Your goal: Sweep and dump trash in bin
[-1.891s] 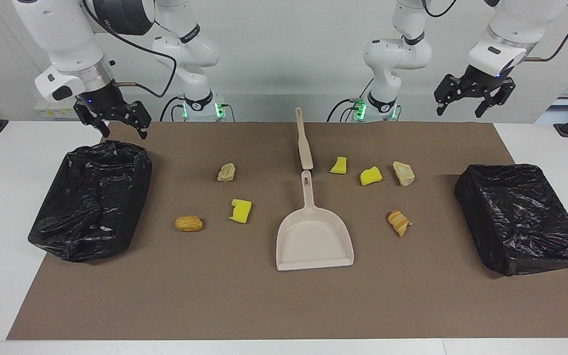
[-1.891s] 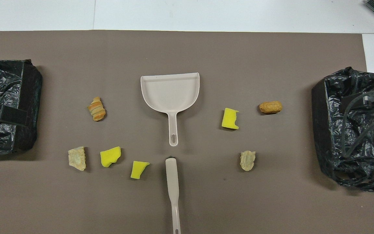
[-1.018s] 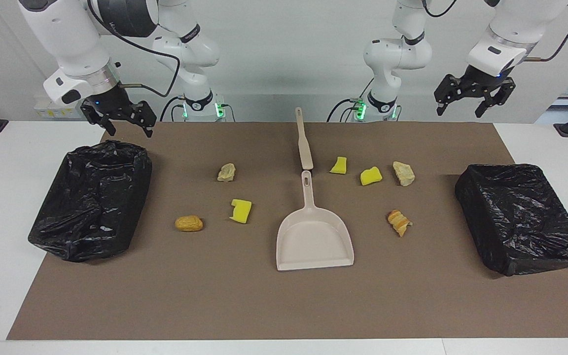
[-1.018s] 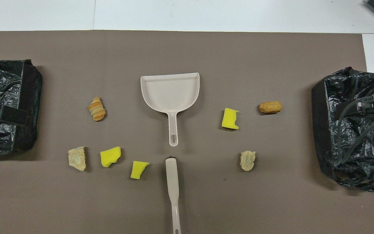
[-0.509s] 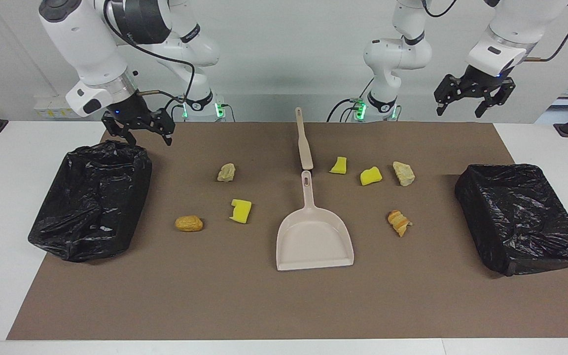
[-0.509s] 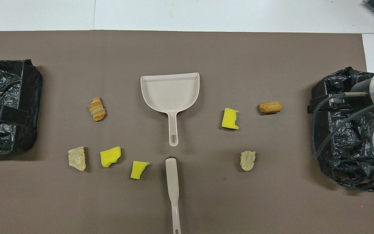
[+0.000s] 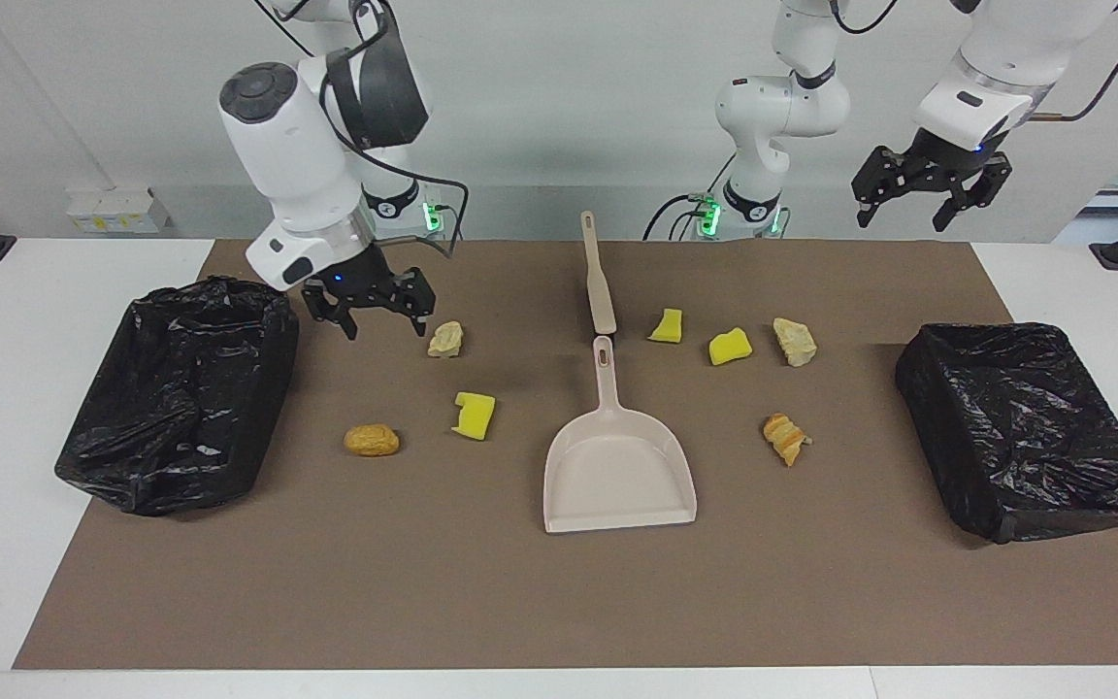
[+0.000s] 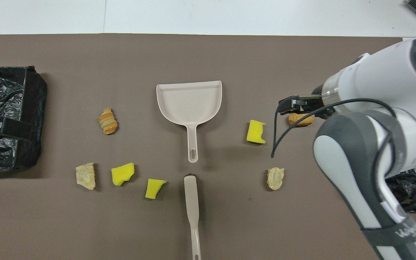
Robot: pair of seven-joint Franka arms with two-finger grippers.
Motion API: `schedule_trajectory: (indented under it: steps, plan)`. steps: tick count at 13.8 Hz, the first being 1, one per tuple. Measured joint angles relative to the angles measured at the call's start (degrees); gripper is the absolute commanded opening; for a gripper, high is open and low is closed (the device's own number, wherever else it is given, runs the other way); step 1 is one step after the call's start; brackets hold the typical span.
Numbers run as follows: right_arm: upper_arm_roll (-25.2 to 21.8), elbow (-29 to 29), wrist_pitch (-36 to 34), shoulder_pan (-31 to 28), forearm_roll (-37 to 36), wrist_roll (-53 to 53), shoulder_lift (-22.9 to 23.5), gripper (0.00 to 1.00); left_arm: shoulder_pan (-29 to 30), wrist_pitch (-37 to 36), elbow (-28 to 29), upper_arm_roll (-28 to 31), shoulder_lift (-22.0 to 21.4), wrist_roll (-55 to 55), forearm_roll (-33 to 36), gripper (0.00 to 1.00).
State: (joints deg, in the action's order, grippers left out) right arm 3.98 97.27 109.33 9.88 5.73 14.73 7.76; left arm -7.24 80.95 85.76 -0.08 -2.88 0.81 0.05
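Trash (image 7: pixel 474 415): lay scattered across middle of frame, around dustpan (image 7: pixel 617 476). Looked light and soft, likely to skid; better pushed with brush (image 7: pixel 598 277), held by its handle. Right end effector (image 7: pixel 384 325) spread, empty, just beside pale lump (image 7: pixel 445 339); left end effector (image 7: pixel 905 218) spread, waited at top of frame.

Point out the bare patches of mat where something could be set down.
Free: the wide strip of brown mat past the dustpan mouth, farthest from the robots, between both black bins. Crowded: the row beside the brush, with sponge chunks and lumps.
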Motion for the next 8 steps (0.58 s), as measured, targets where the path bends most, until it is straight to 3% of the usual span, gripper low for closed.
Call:
schedule_trajectory:
  steps: [4, 8]
  plan:
    - [-0.06, 0.02, 6.43, 7.33, -1.19, 4.82, 4.36, 1.0, -0.01, -0.01, 0.0, -0.59, -0.07, 0.0, 0.0, 1.0]
    - [-0.06, -0.58, 11.24, 14.66, -6.75, 16.59, 8.18, 1.0, -0.38, -0.03, 0.41, -2.09, -0.35, -2.06, -0.37, 1.0]
